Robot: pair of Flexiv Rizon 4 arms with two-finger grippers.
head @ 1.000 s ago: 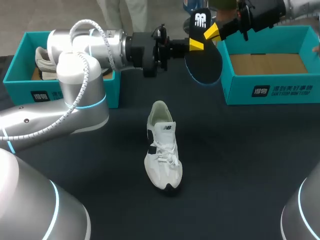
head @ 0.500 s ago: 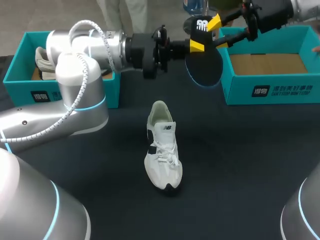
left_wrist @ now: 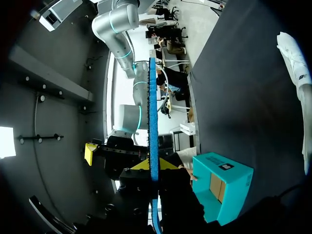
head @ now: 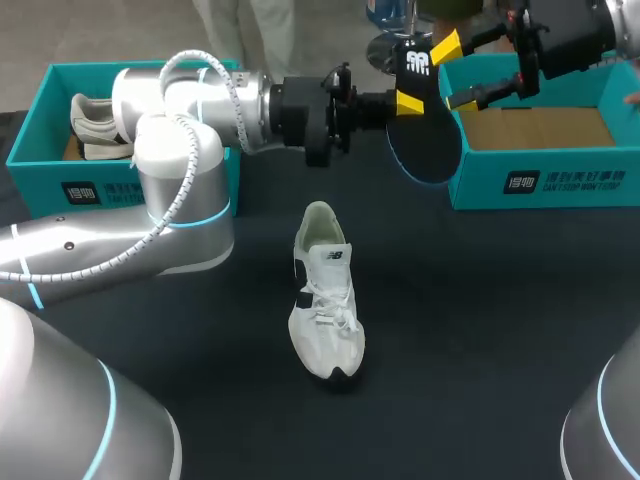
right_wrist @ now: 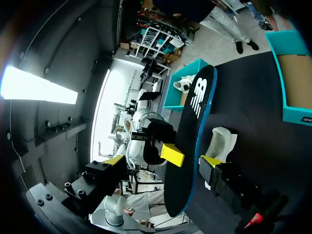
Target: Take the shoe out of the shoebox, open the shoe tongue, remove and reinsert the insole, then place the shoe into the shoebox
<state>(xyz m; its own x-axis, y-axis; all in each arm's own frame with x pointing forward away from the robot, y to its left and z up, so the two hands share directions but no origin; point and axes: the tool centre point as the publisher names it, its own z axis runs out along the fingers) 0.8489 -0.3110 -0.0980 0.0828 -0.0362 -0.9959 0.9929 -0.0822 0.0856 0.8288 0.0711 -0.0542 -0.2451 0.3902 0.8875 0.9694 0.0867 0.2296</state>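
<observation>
Black insole (head: 425,130) hanging pinched in left gripper (head: 409,98); right gripper (head: 455,72) spread around it, not clamping. I'm planning on feeding toe end first into shoe (head: 325,300) on bench (head: 480,330), right gripper bracing heel.

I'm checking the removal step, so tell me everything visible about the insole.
The insole is thin and flat, black with a white logo and a blue rim. It hangs upright in the air, logo end up, beside the right shoebox. The left claw is shut on it; the right claw stands open beside it.
</observation>
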